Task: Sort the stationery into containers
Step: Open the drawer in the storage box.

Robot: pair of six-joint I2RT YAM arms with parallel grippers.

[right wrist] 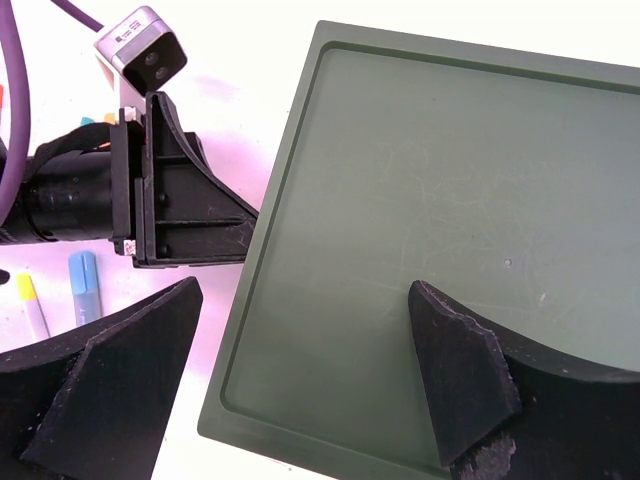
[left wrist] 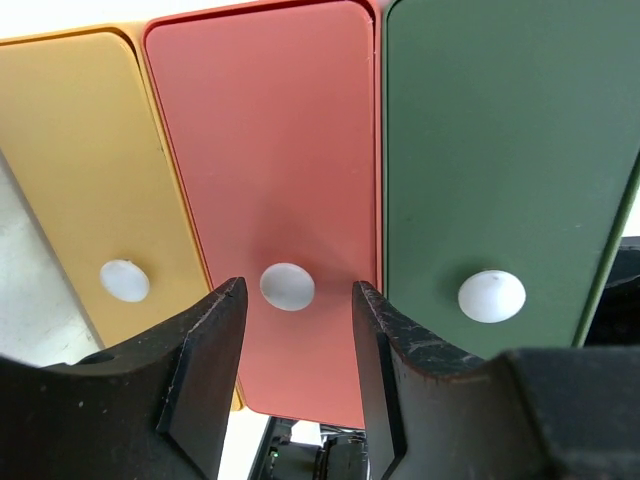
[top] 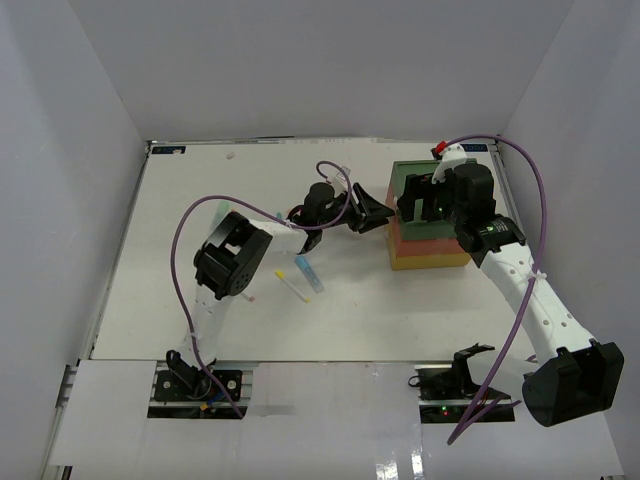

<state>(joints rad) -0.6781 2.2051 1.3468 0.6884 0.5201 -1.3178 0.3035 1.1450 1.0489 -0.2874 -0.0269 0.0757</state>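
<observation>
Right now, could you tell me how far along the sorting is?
Done: nothing visible; the drawers look shut and pens lie loose on the table. In hand: the left gripper has its jaws open either side of the red drawer's knob, not gripping it; the right gripper is open over the green top. Left: pulling the drawer out and sorting every pen.

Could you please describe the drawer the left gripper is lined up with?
Find the box of stacked drawers on the right of the table. It is the red drawer in the middle, between the yellow drawer and the green drawer. Only its knob lines up between the fingers of the left gripper.
</observation>
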